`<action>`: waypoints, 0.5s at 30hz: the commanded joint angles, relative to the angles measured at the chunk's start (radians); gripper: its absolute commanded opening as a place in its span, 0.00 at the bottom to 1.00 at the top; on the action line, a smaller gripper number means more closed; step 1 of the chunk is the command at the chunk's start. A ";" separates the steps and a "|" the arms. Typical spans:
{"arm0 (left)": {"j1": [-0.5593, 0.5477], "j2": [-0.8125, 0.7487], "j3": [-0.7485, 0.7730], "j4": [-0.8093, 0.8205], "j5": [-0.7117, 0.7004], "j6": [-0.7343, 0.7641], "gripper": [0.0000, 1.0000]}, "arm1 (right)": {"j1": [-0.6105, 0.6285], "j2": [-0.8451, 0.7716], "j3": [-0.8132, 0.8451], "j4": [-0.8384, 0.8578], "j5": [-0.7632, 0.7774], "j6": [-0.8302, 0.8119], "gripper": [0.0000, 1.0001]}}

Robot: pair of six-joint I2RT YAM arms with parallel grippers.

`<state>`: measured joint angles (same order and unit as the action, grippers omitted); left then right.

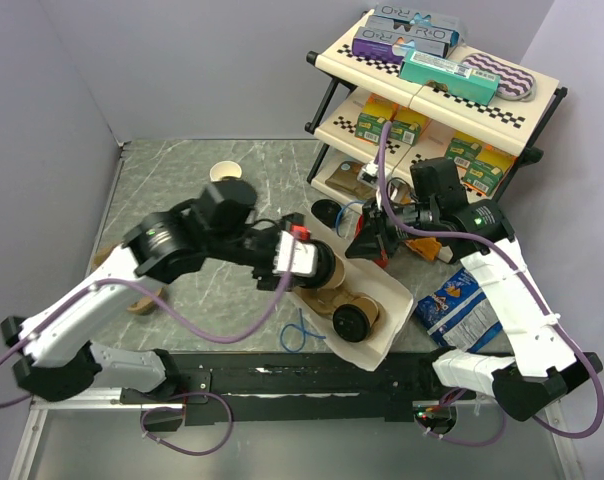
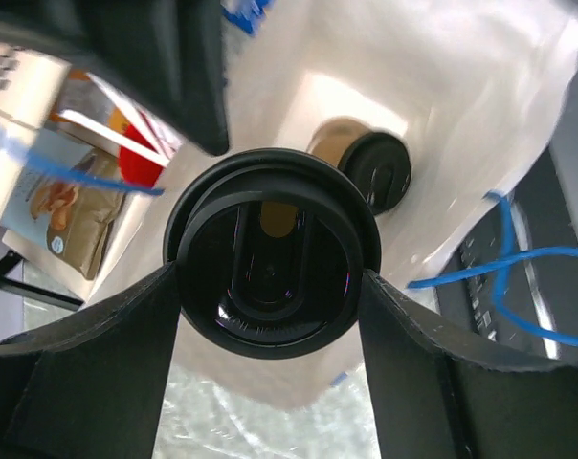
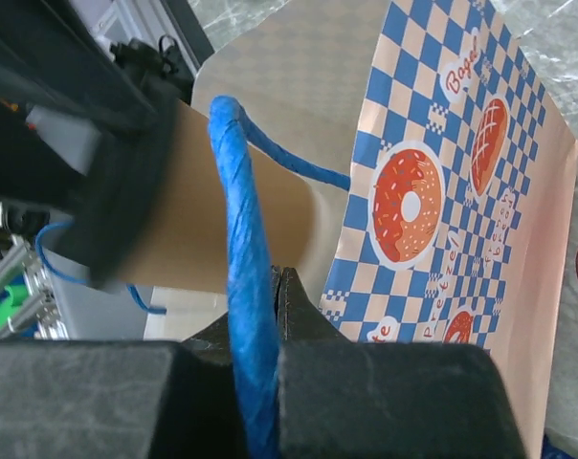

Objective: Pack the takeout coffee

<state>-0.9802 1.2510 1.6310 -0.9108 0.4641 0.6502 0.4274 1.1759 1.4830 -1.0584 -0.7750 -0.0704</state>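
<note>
My left gripper (image 1: 317, 268) is shut on a brown paper cup with a black lid (image 2: 270, 277) and holds it on its side at the mouth of the white paper bag (image 1: 392, 300). A finger stands on each side of the lid. A second lidded cup (image 1: 354, 320) lies inside the bag, and it shows beyond the held lid in the left wrist view (image 2: 370, 170). My right gripper (image 1: 374, 243) is shut on the bag's blue handle (image 3: 243, 306) and holds the bag's upper side open. The held cup's brown side (image 3: 232, 229) shows in the right wrist view.
A lidless brown cup (image 1: 226, 173) stands at the back. A three-tier shelf (image 1: 437, 85) of boxes stands at the back right. A blue snack packet (image 1: 460, 305) lies beside the bag. The bag's other blue handle (image 1: 300, 330) lies near the front rail.
</note>
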 commanded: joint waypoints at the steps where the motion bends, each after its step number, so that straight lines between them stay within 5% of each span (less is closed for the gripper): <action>1: -0.043 0.123 0.122 -0.097 -0.054 0.161 0.01 | -0.006 -0.025 0.019 0.043 0.023 0.099 0.00; 10: -0.124 0.324 0.288 -0.283 -0.163 0.310 0.01 | -0.016 -0.005 0.045 0.069 0.010 0.158 0.00; 15: -0.138 0.320 0.245 -0.247 -0.199 0.396 0.01 | -0.039 -0.010 0.022 0.083 -0.026 0.198 0.00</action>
<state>-1.1069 1.5867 1.8736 -1.1484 0.3054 0.9379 0.4076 1.1759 1.4868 -1.0206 -0.7555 0.0643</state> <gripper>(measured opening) 0.724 0.010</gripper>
